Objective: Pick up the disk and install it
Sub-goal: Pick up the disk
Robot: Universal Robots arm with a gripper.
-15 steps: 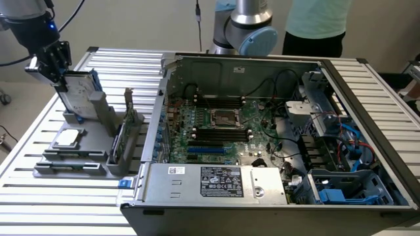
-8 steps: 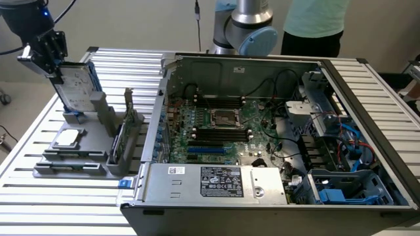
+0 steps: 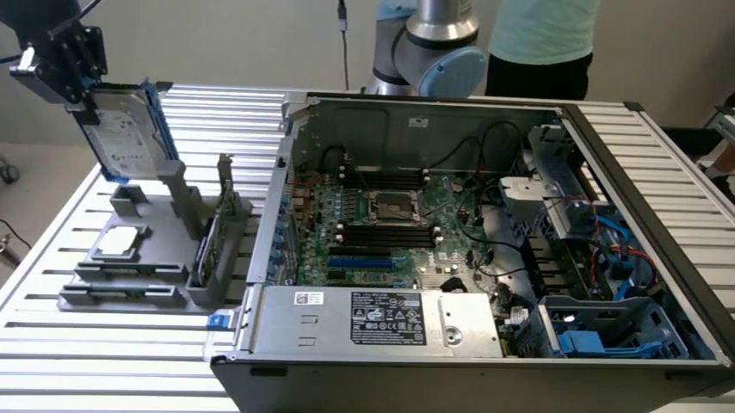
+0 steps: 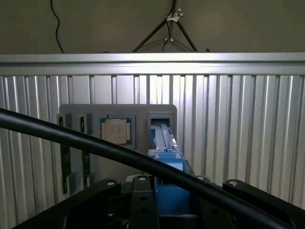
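In the exterior view my claw (image 3: 83, 86) is clamped on the disk (image 3: 124, 129), which hangs upright, its lower corner still at the tall post of the grey rack (image 3: 172, 215) on the table (image 3: 69, 361). Pickup looks done; the open computer case (image 3: 460, 258) waits nearby, so installing is left. In the wrist view the blue rail (image 4: 164, 143) sits between my jaws.

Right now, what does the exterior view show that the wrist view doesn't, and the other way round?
Exterior: the open case, its motherboard, the arm, a person behind, and the fingers clamped on the top of the disk, which hangs at the holder.
Wrist: a black cable crossing the foreground and a tripod beyond the table.
Both: disk, holder, the chip lying in it, and the slatted table.
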